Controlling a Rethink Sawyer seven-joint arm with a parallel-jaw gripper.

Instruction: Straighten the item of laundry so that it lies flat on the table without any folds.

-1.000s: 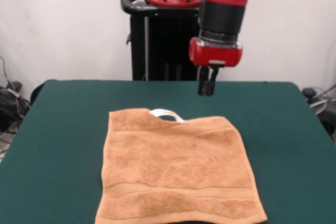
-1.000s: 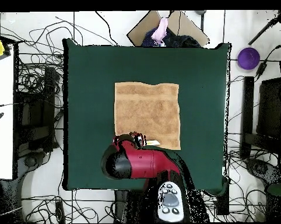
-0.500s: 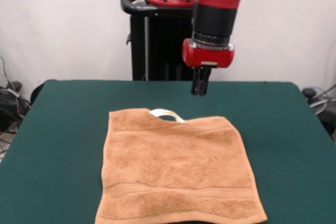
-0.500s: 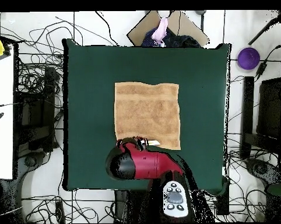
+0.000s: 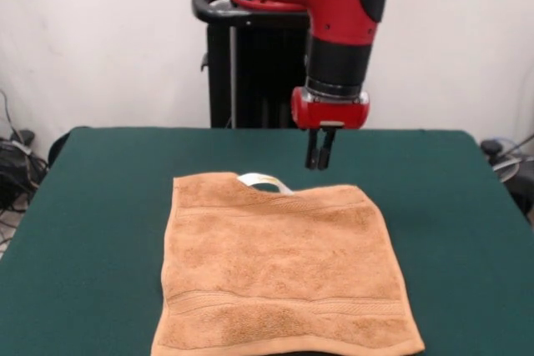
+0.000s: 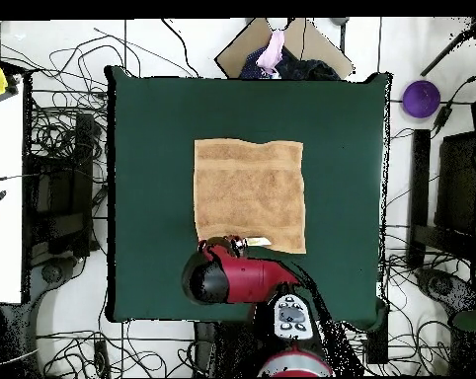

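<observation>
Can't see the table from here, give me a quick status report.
Gripper empty, fingers close together, hanging above the table behind the towel. Towel spread mostly flat, white tag sticking out at far edge. Nothing in the way.

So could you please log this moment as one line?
towel: spread on table, tag showing at far edge | gripper: raised beyond that edge, holding nothing

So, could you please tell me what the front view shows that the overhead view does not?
Only the front view shows the tool hanging clear above the table, beyond the towel's far edge, and the black pedestal. Only the overhead view shows all four table edges and a purple round object. Both show the towel spread out, with its white tag.
</observation>
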